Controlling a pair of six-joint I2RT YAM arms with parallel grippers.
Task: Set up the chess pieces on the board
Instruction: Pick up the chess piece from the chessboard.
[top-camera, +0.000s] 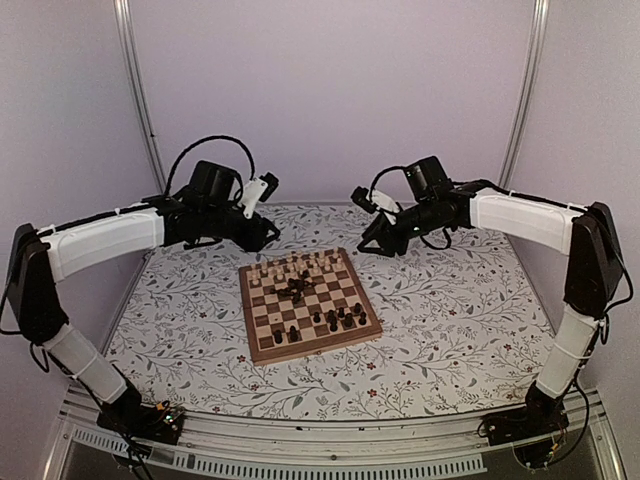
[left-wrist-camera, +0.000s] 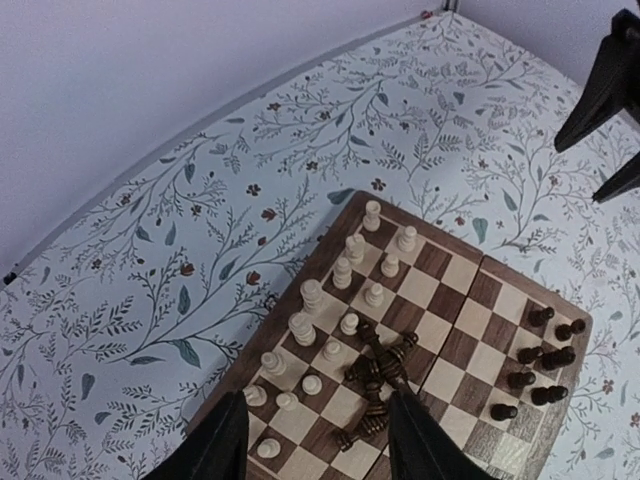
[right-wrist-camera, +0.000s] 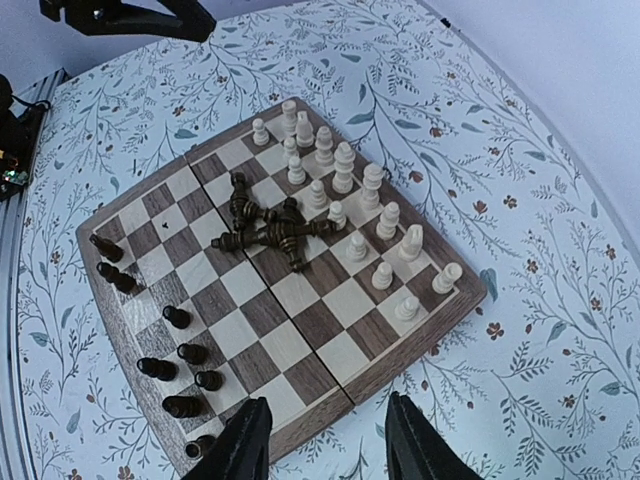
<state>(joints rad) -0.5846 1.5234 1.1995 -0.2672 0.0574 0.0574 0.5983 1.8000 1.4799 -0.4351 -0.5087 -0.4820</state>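
1. Wooden board (top-camera: 315, 347) sits mid-table on the floral cover (top-camera: 450, 330). Pale pieces (top-camera: 300, 265) line its far rows, dark pieces (top-camera: 340, 318) stand near-right, and a toppled dark heap (top-camera: 297, 290) lies at the centre. Piece types are too small to tell.
2. Left gripper (left-wrist-camera: 315, 400) looks down from the far left, fingers spread and holding nothing. Sorting the heap looks like the step in hand.
3. Right gripper (right-wrist-camera: 325, 405) hangs parted and empty at the far right. Next, one arm must pinch a single fallen piece. Its fingers hide part of the board's rim.
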